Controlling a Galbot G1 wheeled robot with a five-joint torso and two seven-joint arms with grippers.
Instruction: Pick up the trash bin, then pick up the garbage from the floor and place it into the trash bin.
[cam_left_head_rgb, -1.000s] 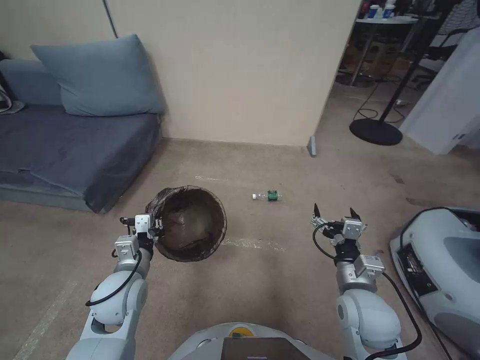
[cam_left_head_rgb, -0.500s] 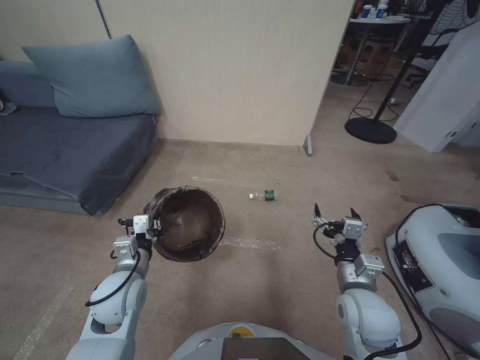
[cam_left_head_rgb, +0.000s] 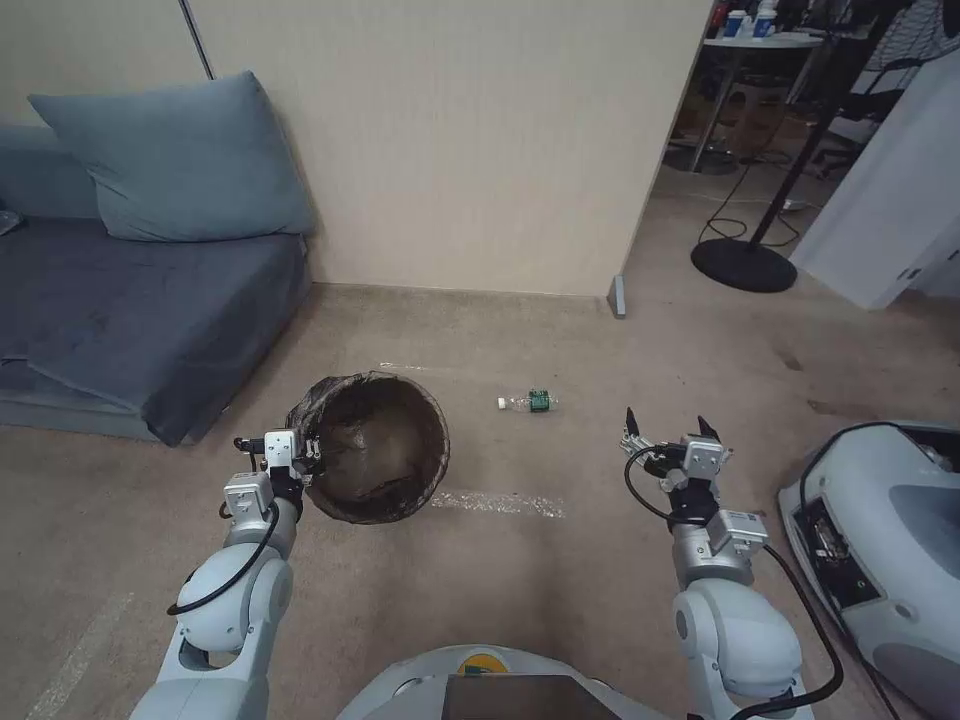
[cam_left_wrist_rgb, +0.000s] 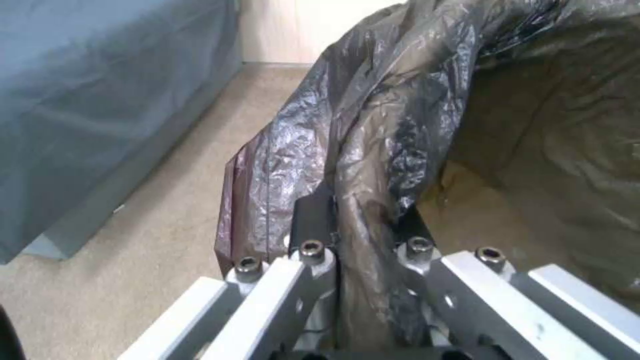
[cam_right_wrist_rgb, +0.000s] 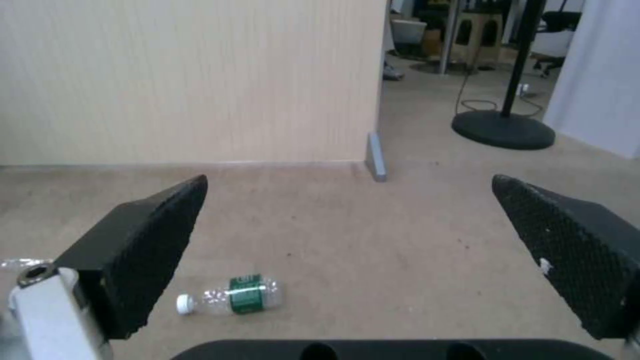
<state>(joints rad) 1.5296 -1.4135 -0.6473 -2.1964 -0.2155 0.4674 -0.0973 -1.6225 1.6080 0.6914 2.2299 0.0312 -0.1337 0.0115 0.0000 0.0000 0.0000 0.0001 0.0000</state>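
Note:
My left gripper (cam_left_head_rgb: 312, 455) is shut on the near-left rim of the trash bin (cam_left_head_rgb: 375, 460), a round bucket lined with a crinkly dark bag, held above the carpet with its mouth facing me. In the left wrist view the fingers (cam_left_wrist_rgb: 313, 220) pinch the bag-covered rim of the trash bin (cam_left_wrist_rgb: 393, 130). The garbage in sight is a clear bottle with a green label (cam_left_head_rgb: 528, 402), lying on its side on the beige carpet floor (cam_left_head_rgb: 560, 330), ahead and left of my right gripper (cam_left_head_rgb: 668, 430). That gripper hangs open and empty; the bottle is only seen through the gap between its fingers (cam_right_wrist_rgb: 143, 235) in the right wrist view.
A blue-grey sofa (cam_left_head_rgb: 120, 290) with a cushion stands at the left. A beige wall (cam_left_head_rgb: 470, 140) ends at a corner, with a grey doorstop (cam_left_head_rgb: 619, 296) at its foot. A black round stand base (cam_left_head_rgb: 744, 264) sits beyond. A white machine (cam_left_head_rgb: 885, 540) lies at my right.
The whole picture has shifted a little, so the camera moved: the sofa slid left and the bottle sits slightly lower. Both arms keep their poses, and the bin stays in the left grip.

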